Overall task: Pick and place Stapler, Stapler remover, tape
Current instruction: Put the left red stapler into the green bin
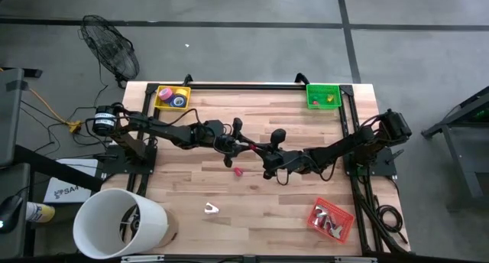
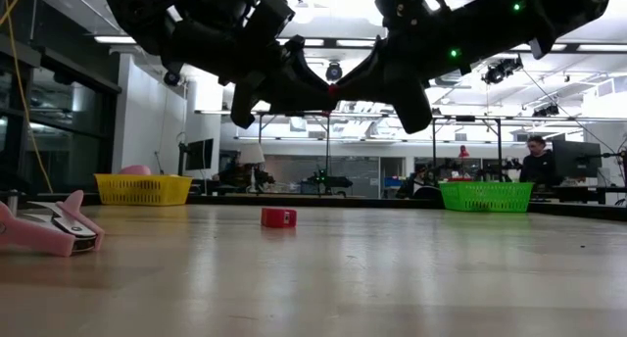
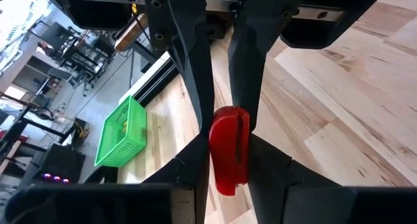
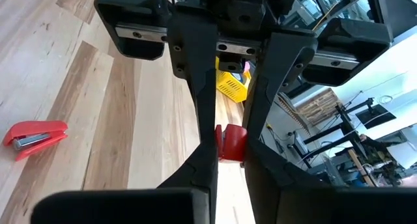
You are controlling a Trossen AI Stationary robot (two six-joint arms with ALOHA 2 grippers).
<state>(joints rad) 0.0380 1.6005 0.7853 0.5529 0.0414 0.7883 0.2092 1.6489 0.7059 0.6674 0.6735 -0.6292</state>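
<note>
Red stapler [image 3: 229,149]: pinched between left claw [image 1: 246,146] and right claw [image 1: 257,147], both closed on it, mid-surface (apparently a handover). Aloft, clear of the surface [image 1: 252,209].

The red piece [image 3: 229,149] between both grippers' fingers was plain to see in both wrist views; the white bucket [image 1: 114,223] at seven o'clock was cropped.

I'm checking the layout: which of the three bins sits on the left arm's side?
The yellow bin, at the far left corner; the green bin and red bin both sit on the right.
</note>
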